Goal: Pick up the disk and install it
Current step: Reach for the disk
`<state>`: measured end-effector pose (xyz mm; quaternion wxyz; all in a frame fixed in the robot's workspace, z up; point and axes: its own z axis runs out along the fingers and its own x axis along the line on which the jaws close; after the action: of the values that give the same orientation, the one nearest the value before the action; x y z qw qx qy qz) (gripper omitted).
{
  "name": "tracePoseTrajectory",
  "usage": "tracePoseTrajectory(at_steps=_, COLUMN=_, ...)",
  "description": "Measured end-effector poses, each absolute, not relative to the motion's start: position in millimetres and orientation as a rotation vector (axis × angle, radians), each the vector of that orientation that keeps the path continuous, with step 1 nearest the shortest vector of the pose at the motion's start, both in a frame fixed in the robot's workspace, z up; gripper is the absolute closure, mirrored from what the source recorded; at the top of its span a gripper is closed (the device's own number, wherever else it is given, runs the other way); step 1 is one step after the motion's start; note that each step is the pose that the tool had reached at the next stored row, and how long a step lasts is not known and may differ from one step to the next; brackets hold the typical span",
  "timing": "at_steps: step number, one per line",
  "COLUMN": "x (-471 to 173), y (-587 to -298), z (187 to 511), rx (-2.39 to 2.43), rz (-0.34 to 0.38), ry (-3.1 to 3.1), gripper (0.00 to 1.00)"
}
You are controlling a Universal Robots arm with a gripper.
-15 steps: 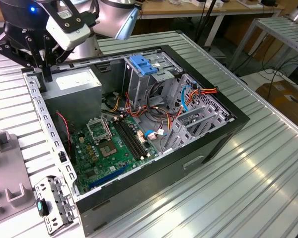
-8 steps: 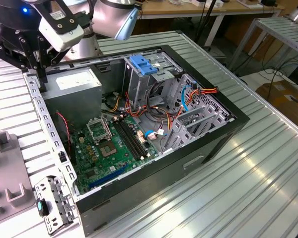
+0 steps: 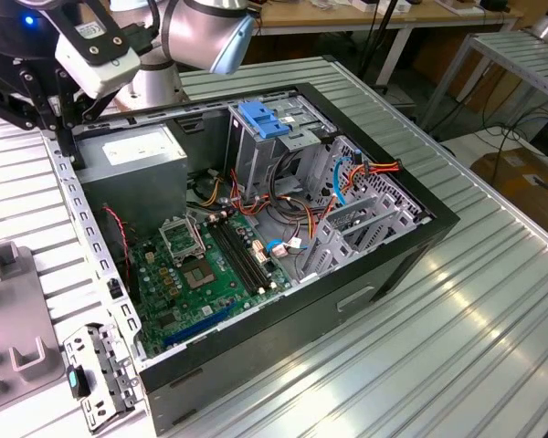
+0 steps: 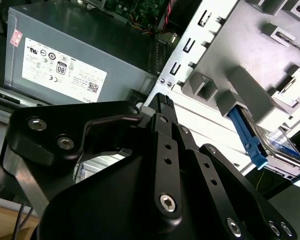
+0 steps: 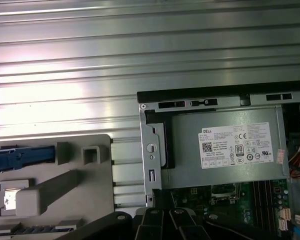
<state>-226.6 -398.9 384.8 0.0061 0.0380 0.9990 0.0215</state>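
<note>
Disk [image 4: 285,142] lies in the grey holder tray [image 4: 250,95] with its blue rail [image 4: 242,131] outward, about eight o'clock off the open computer case [image 3: 256,351] in the exterior view. Gripper [image 4: 157,104] hangs beside the power supply [image 4: 65,60], closed and empty. A good pick likely needs the jaws spread and squared to the rails.

The grey holder [image 4: 250,89] hides most of the disk [image 4: 284,145].

An open computer case [image 3: 374,274] lies on the table [image 3: 475,347]. Inside, the power supply [image 3: 132,155] fills the corner near my claw [image 4: 162,102]. The motherboard [image 3: 201,274] lies beside it, and the drive cage [image 3: 256,155] stands toward the exterior view's right. Outside the case, on the exterior view's left, a holder block [image 3: 5,310] carries the disk [image 4: 282,145].
</note>
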Motion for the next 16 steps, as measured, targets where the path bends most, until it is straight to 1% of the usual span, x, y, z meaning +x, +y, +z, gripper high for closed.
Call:
tracePoseTrajectory(at_steps=8, x=-231.2, y=-399.0, z=384.7, rx=0.119, rz=0.067, ry=3.127, gripper=0.89)
tracePoseTrajectory(at_steps=16, x=-261.0, y=-396.7, z=384.7, rx=0.119, rz=0.067, ry=3.127, gripper=0.89)
